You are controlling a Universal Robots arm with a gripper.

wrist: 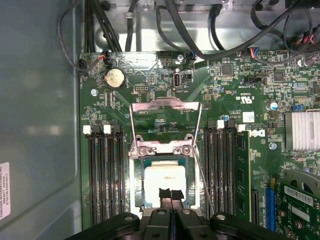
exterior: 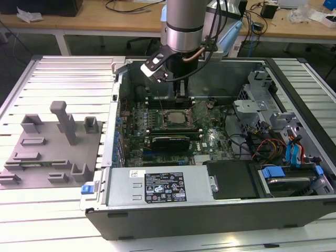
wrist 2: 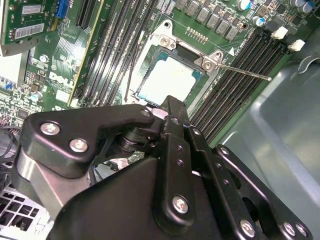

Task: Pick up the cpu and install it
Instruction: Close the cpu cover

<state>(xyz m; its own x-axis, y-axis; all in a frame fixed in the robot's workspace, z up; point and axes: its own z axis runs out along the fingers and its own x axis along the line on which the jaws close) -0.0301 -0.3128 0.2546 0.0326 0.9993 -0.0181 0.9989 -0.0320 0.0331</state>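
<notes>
So we've got the cpu (wrist: 162, 180) already lying flat in the socket (wrist: 161, 148), our gripper (wrist: 170, 195) hovering right over that socket with its 2 fingertips (wrist: 165, 195) pinched together on nothing, and the load plate (wrist: 165, 107) flipped open beside the socket, so we'd guess seated, not latched.

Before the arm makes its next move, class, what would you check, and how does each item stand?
1. cpu lying inside the socket: ok.
2. cpu fully seated: cannot tell.
3. Load plate tipped back, off the cpu: ok.
4. Lever unlatched, beside the socket: ok.
5. gripper shut, over the cpu: ok.
6. Fingertips touching the cpu: cannot tell.
</notes>
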